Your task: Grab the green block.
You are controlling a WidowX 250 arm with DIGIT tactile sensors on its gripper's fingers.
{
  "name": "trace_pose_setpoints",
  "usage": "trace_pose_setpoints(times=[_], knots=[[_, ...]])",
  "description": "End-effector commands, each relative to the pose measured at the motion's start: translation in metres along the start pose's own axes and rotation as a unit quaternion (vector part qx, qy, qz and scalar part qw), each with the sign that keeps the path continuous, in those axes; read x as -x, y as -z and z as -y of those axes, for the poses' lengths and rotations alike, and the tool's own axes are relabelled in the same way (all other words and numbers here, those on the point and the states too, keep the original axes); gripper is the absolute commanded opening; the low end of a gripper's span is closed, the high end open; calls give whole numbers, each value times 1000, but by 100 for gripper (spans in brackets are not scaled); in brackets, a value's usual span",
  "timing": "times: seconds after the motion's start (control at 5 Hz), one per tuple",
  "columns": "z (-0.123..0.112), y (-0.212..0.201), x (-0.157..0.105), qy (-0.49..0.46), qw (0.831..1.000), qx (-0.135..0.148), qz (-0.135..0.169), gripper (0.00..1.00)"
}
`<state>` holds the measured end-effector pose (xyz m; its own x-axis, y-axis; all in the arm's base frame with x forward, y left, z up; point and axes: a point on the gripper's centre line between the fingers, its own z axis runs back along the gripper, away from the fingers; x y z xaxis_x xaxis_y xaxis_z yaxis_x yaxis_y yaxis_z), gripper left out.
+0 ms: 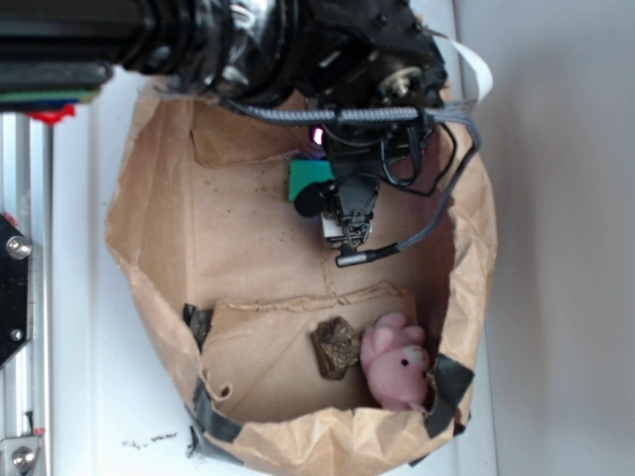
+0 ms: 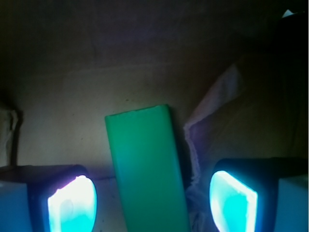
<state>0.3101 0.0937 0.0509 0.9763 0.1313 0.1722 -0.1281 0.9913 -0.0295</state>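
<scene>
The flat, bright-green rectangular block (image 2: 147, 169) is lying on the floor of the crumpled brown paper bag (image 1: 159, 238), near its back wall, and by my reading it is not yet being gripped. The claw (image 2: 152, 203) is hanging spread wide, its glowing pads (image 2: 72, 205) flanking the block without touching it; closing and lifting are left.

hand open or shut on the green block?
Open. In the wrist view both fingers stand clear of the green block, gaps either side; hand straddles it.
</scene>
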Motion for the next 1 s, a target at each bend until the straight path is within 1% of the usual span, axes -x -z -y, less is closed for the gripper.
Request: trace_pose_setpoints(times=[0.0,0.2,0.4,0.6,0.8], knots=[[-7,-12,-9,-5,1000,-7,22,100],[-7,-12,-9,-5,1000,-7,22,100],[0,1,-3,9,1000,-7,26,100],[6,8,3,22,999,-13,33,100],[7,11,5,26,999,-15,28,100]])
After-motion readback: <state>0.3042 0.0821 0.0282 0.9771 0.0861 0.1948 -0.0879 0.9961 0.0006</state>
